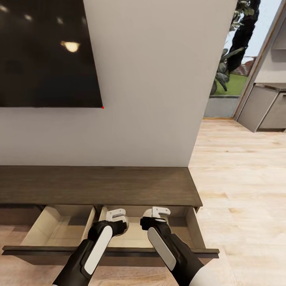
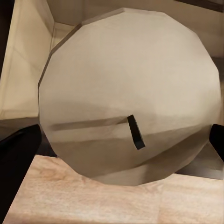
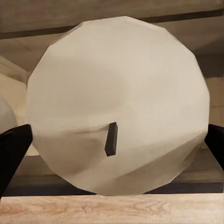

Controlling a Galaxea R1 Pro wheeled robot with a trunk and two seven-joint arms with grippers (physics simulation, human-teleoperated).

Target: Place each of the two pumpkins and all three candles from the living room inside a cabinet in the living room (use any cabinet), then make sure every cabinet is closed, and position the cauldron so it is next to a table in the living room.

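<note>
A candle sits between the dark fingertips of the left gripper, its flat top and short wick facing the left wrist camera; a second candle sits the same way in the right gripper; in each wrist view the fingers flank the candle's rim at the frame's lower edges, so I judge each pair of jaws clamped on its candle, though the contact itself is not plain. At the left edge of the right wrist view a pale rounded shape peeks in, likely the other candle. In the head view both grippers hover low in the middle of the frame, over the open drawer of the cabinet, whose pale interior looks bare at lower left; the television hangs at upper left. By my reading two candles are about to go in; the third candle, both pumpkins, closing the drawer and placing the cauldron remain.
</note>
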